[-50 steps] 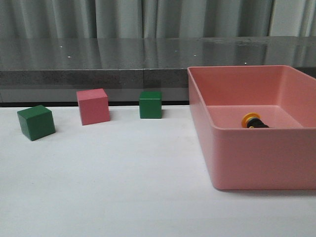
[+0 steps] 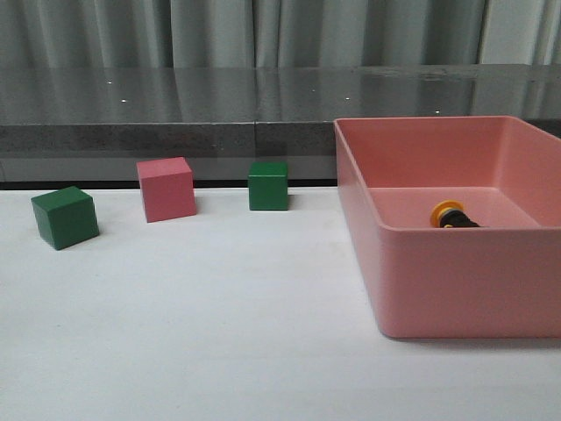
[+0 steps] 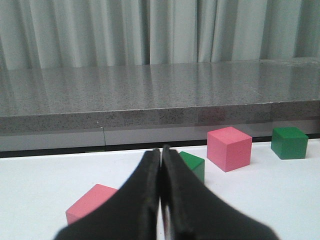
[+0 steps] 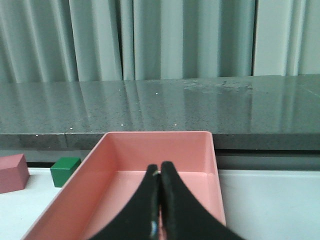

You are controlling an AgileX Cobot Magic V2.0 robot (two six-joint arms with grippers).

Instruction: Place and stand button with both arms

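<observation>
The button point(image 2: 451, 215) lies on its side on the floor of the pink bin point(image 2: 456, 281) at the right of the front view, yellow cap to the left, black body to the right. Neither arm shows in the front view. In the left wrist view my left gripper point(image 3: 161, 152) is shut with nothing in it, low over the white table and facing the cubes. In the right wrist view my right gripper point(image 4: 160, 167) is shut and empty, pointing into the pink bin point(image 4: 125, 150). The button is hidden there behind the fingers.
On the white table point(image 2: 219, 333) stand a green cube point(image 2: 64, 217), a pink cube point(image 2: 166, 189) and another green cube point(image 2: 267, 185). The left wrist view shows a further pink cube point(image 3: 90, 202) close to the fingers. A grey stone ledge point(image 2: 175, 132) runs along the back.
</observation>
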